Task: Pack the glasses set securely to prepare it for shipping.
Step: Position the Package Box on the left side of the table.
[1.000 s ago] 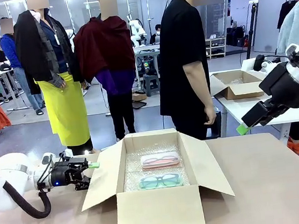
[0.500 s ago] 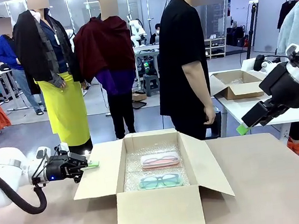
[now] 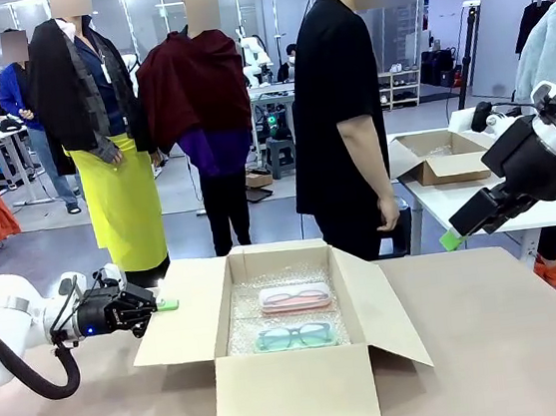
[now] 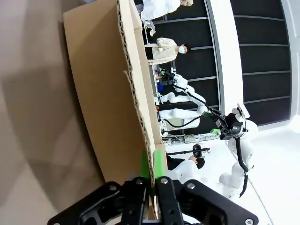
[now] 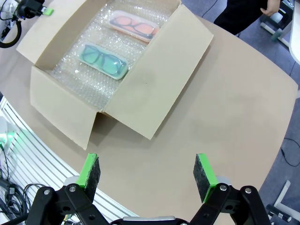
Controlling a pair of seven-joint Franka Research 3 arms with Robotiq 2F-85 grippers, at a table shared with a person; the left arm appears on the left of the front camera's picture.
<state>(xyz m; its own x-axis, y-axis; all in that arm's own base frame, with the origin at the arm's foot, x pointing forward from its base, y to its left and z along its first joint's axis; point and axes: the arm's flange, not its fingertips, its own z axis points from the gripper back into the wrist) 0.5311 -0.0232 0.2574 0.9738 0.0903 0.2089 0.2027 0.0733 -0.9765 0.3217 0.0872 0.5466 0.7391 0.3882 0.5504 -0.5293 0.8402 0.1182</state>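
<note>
An open cardboard box (image 3: 294, 392) stands mid-table, lined with bubble wrap (image 3: 243, 324). Inside lie two clear cases: the pink-framed glasses (image 3: 295, 297) at the far side and the teal-framed glasses (image 3: 295, 337) nearer me. The right wrist view shows both from above, the pink-framed glasses (image 5: 133, 26) and the teal-framed glasses (image 5: 103, 61). My left gripper (image 3: 163, 304) is shut on the edge of the box's left flap (image 3: 185, 314); its fingers pinch the flap (image 4: 108, 93) in the left wrist view. My right gripper (image 3: 449, 240) hangs open high at the right, its pads (image 5: 89, 176) wide apart.
The box's right flap (image 3: 385, 306) spreads out over the table (image 3: 514, 342). A person in black (image 3: 342, 110) stands at the far side, arms down. A second open box (image 3: 443, 154) sits on another table behind at the right.
My left gripper has drawn the left flap outward to the left, so the flap lies wider and flatter. The box has shifted slightly left. The right arm has not moved.
</note>
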